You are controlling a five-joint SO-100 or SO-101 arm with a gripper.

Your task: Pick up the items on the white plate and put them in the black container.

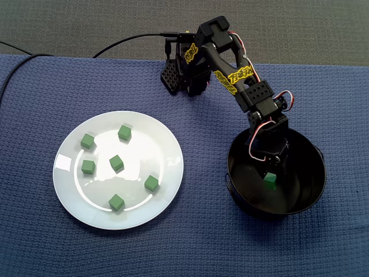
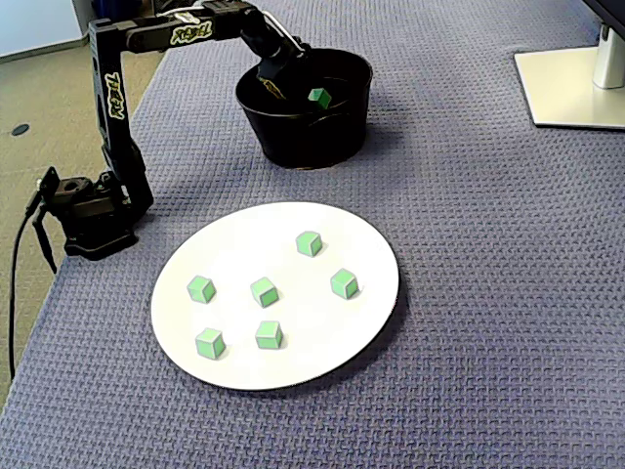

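Six green cubes (image 2: pixel 265 291) lie on the white plate (image 2: pixel 366 318) near the worktop's (image 2: pixel 488 293) front edge. At the far edge, the tool (image 1: pixel 270 173) reaches into the black bowl (image 1: pixel 305 196), a seventh cube (image 1: pixel 270 180) gripped at its tips.

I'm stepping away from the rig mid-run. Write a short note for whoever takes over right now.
Gripper: lowered into the bowl. It is closed on a cube.
Things: one cube is in the bowl at the gripper's tip, and it is still held. Six cubes lie apart on the plate.
Done: one cube brought to the bowl.
Left: release that cube, then move the six cubes over.
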